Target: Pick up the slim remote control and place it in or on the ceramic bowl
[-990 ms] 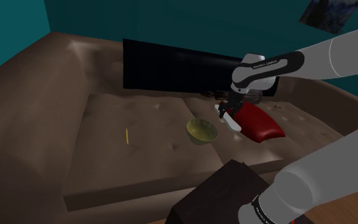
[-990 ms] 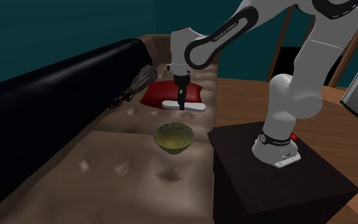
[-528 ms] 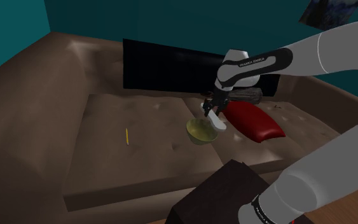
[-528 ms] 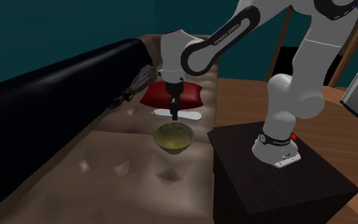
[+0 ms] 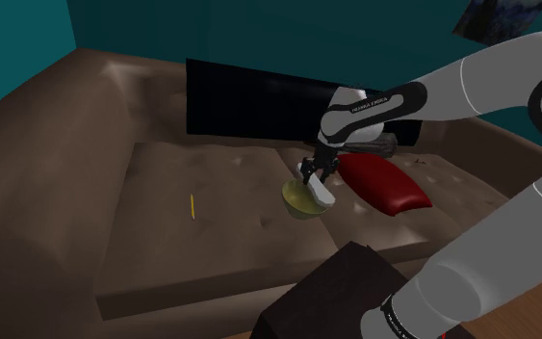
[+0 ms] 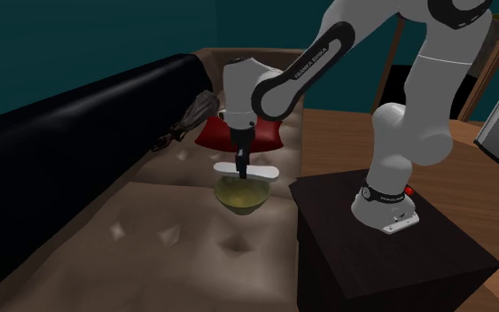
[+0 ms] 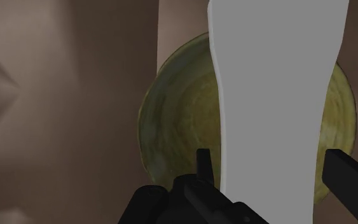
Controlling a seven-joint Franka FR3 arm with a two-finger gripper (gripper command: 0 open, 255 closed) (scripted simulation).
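Observation:
A slim white remote [image 6: 244, 170] hangs level just above the olive-green bowl [image 6: 243, 197], held across its middle by my black gripper [image 6: 240, 169], which is shut on it. From the shoulder view the remote [image 5: 318, 193] is over the bowl [image 5: 300, 200], with the gripper [image 5: 314, 179] pointing down at it. Seen from the wrist, the remote [image 7: 274, 95] runs away from the fingers [image 7: 204, 167] across the bowl [image 7: 177, 121], which lies directly below and is partly hidden by it.
The bowl rests on a brown tufted sofa [image 5: 201, 231]. A red cushion [image 5: 386, 185] lies close beside the bowl, a long black cushion [image 5: 259, 96] stands along the backrest, and a thin yellow stick [image 5: 192, 205] lies on the seat. My dark stand [image 6: 380, 239] is near the sofa edge.
The arm has carried the remote from above the red cushion across to above the bowl, toward the shoulder view's left, and slightly lower. The grip has stayed shut.

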